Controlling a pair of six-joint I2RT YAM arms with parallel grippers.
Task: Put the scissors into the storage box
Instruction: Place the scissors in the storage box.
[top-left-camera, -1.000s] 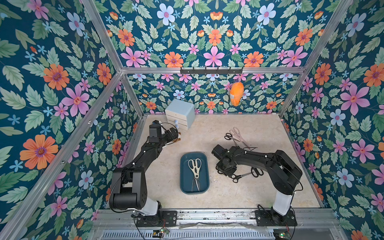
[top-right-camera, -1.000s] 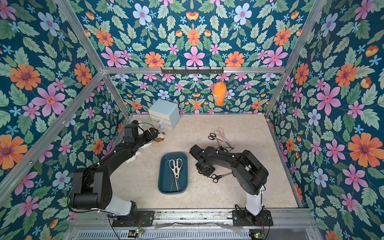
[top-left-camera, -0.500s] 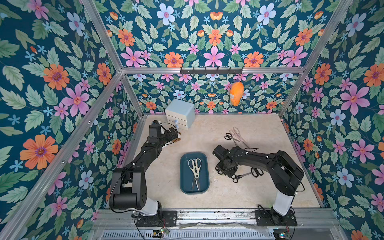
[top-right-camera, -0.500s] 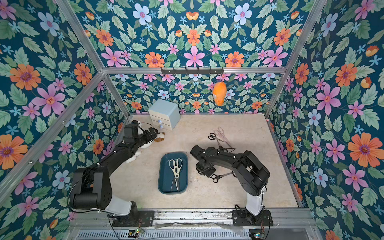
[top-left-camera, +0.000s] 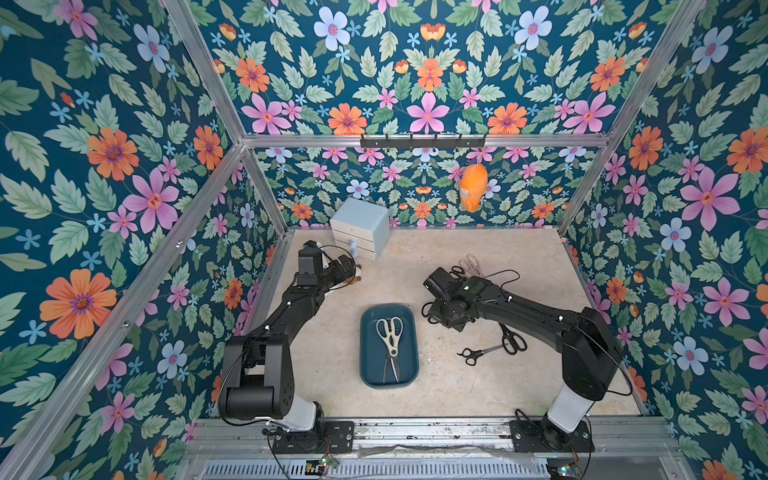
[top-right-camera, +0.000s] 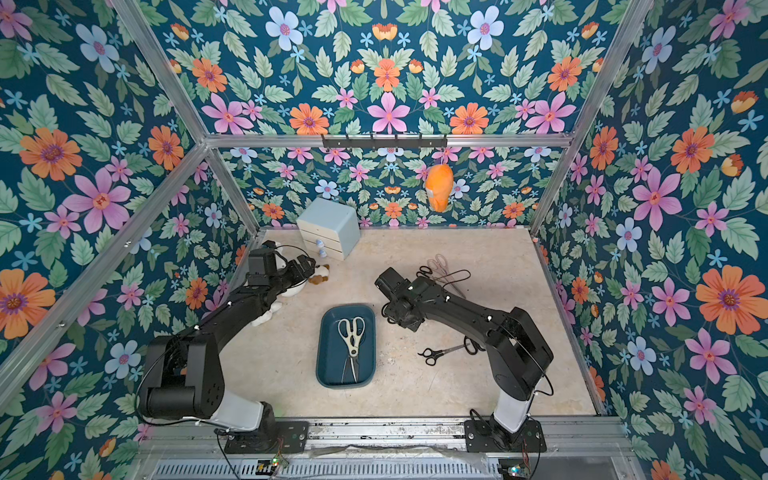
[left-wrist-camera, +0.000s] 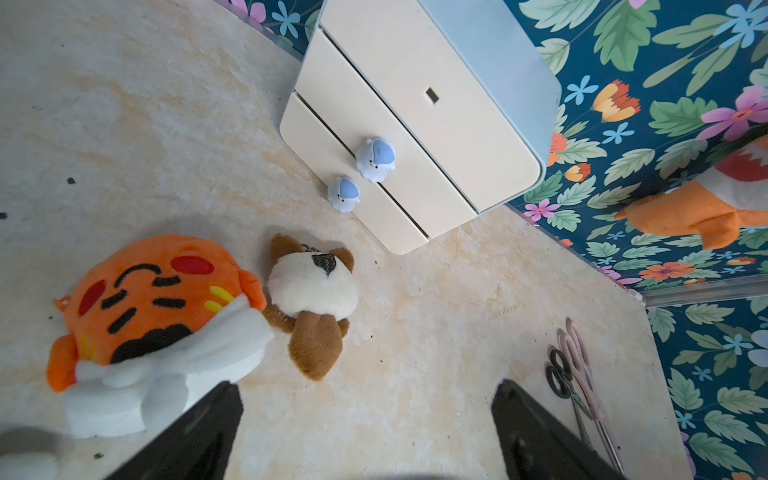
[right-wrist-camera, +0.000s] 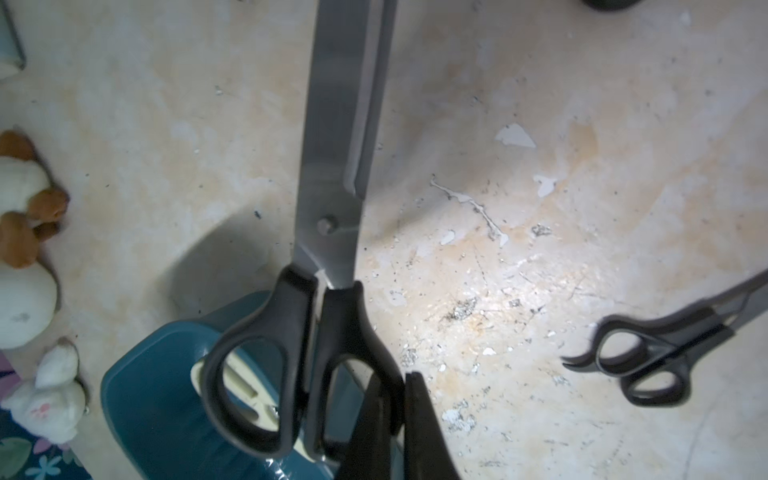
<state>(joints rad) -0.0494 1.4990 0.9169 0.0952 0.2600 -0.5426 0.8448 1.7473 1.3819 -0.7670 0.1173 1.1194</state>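
Over the middle of the table, just beside the storage box (top-left-camera: 365, 345), the right claw (right-wrist-camera: 397, 399) is pressed together on one handle loop of the big black-handled scissors (right-wrist-camera: 332, 232), pinching it tight. Blades closed, pointing away from the wrist, and that shadow on the table beneath suggests the pair is off the surface, handles hanging just beside the box. So we're in the carry: picked up, not yet delivered.

Inside the box lies the cream-handled pair (top-left-camera: 390, 338), lengthwise, already home. Toward the right edge of the table wait a small black pair (top-left-camera: 478, 352) and a larger black pair (top-left-camera: 512, 340), touching or nearly so. Near the far edge, a pink pair (top-left-camera: 469, 262) sits beside another black one (top-left-camera: 456, 271).

Left claw (left-wrist-camera: 365, 432) hangs spread wide and empty by the far left corner, above the plush toys (left-wrist-camera: 153, 307), out of the play.

Next, I'd say, the right arm needs to slide across over the box, turn the long blades along its length, come down next to the cream-handled pair, and only then let go. Held by one loop, those blades could swing or catch the rim.
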